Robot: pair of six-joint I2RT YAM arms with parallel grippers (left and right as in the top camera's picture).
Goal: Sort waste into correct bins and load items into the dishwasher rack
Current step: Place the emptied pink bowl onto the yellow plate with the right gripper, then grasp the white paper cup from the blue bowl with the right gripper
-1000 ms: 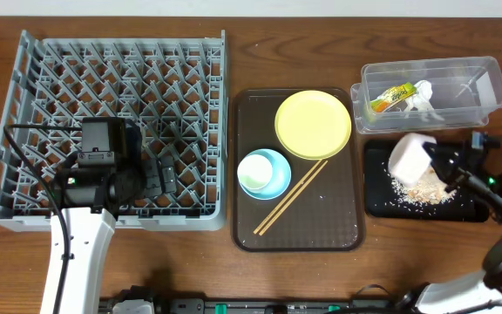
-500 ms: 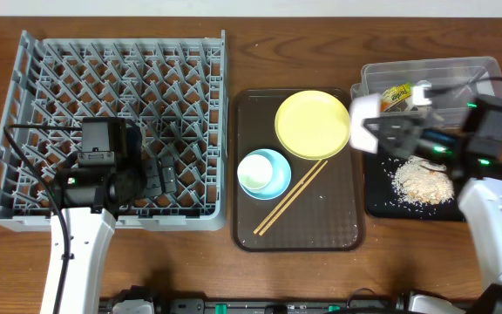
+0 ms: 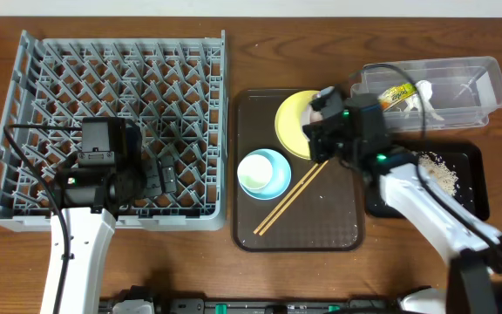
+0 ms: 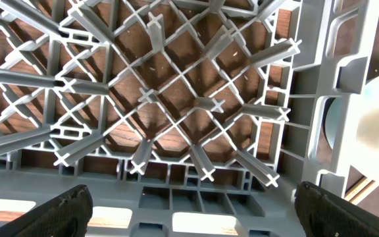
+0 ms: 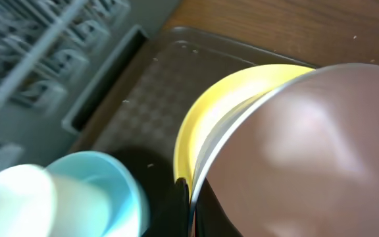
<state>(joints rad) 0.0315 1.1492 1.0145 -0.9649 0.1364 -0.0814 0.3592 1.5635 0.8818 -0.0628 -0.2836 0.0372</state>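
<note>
Currently the right gripper (image 3: 321, 122) hangs over the brown serving tray (image 3: 321, 234), clamped on the rim of the white bowl (image 3: 324, 102). In the wrist view its dark fingers (image 5: 188, 197) pinch the rim low in the frame. The tilted bowl rises up and to the right of them, with its shaded inside facing the camera. The bowl sits directly above the yellow plate (image 3: 291, 124), whose edge shows just left of the rim. The light-blue bowl (image 3: 274, 177) holds the small white cup (image 3: 254, 173) and lies near the gripper. The chopsticks (image 3: 290, 199) lie just beside it on the tray. The left gripper (image 4: 196, 220) hovers over the dishwasher rack (image 3: 111, 78), jaws spread wide and empty.
</note>
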